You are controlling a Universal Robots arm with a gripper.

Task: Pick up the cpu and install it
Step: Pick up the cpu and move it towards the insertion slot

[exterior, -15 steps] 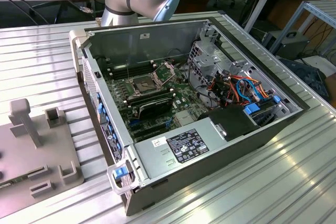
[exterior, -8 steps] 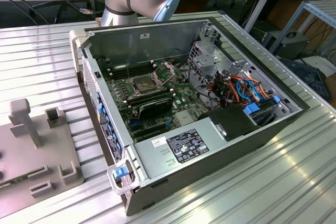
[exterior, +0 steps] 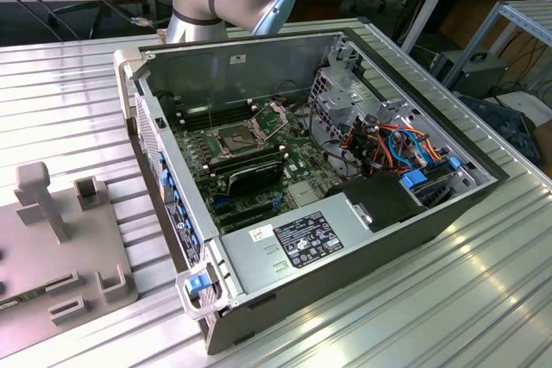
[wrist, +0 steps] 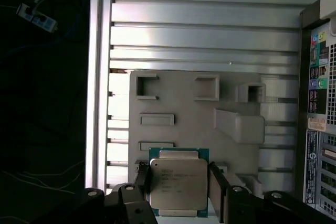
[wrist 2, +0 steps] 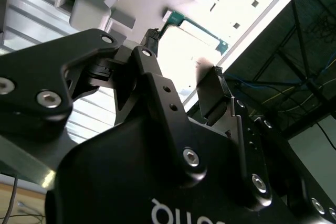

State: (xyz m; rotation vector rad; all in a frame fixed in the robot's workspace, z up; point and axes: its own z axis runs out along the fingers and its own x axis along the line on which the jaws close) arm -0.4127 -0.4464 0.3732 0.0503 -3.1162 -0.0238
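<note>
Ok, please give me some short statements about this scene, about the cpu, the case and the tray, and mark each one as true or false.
1. The cpu lies on the grey fixture tray, right at the gripper. True.
2. The cpu sits in the motherboard socket. False: the socket's frame stands lifted, and the cpu is on the tray.
3. The computer case lies on its side, open, its inside in view. True.
4. The tray stands at the exterior view's right of the case. False: it stands at the left.
5. The case rests on a wooden table. False: it rests on a ribbed metal table.
</note>
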